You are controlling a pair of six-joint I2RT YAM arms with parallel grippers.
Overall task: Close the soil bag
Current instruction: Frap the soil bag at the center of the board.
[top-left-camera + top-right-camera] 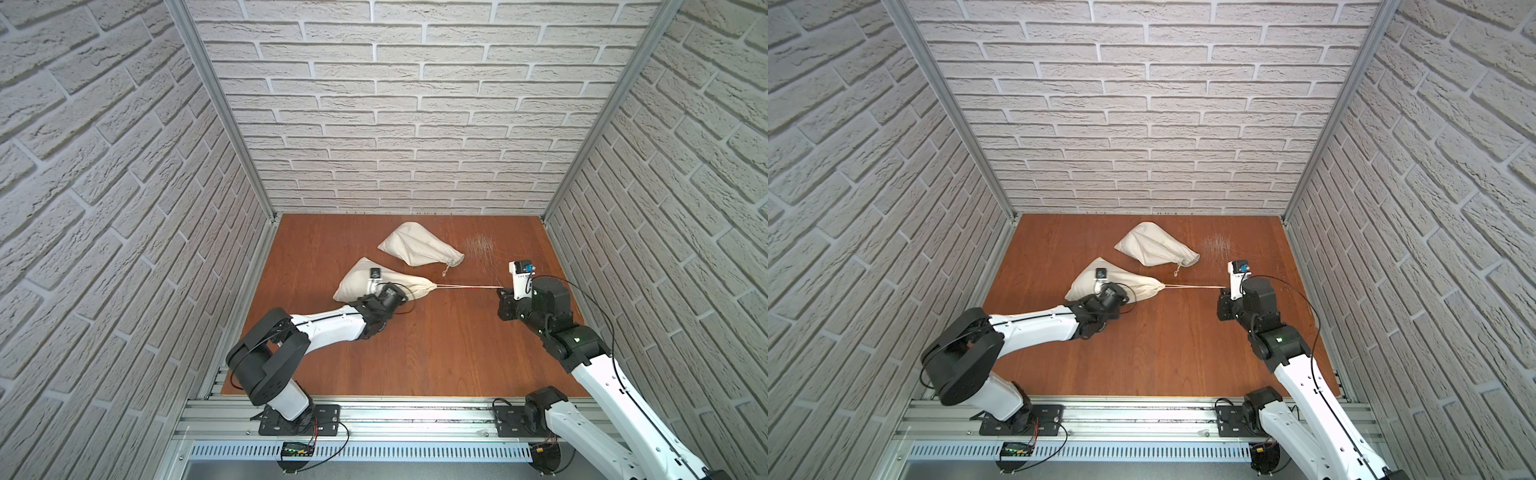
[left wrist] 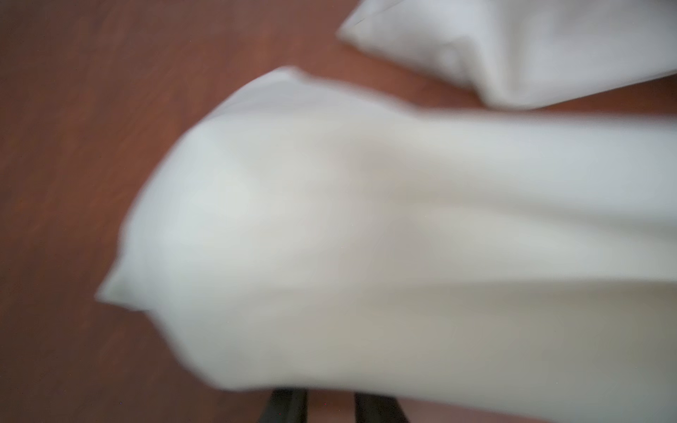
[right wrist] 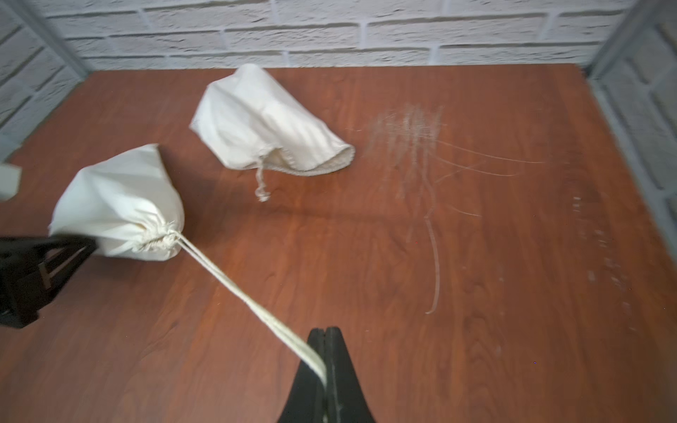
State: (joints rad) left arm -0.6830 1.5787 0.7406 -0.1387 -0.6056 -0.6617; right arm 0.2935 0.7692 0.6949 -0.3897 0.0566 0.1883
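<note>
Seemingly I was almost done: the soil bag [image 1: 355, 284] lay on the counter [image 1: 415, 353] just beside the spare open bag [image 1: 415, 247], its mouth [image 3: 161, 240] puckered tight, my right pincer [image 3: 324, 337] clenched on the taut drawstring [image 1: 465, 286], leaving only the release, though whether my left pincer [image 2: 329, 403] gripped its cloth I could not tell.

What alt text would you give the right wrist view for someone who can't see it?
The shut right claw pinches the drawstring, stretched taut to the cinched mouth of the near soil bag on the wooden table. The left claw is against that bag's side. Beyond lies a second bag, its mouth open.
</note>
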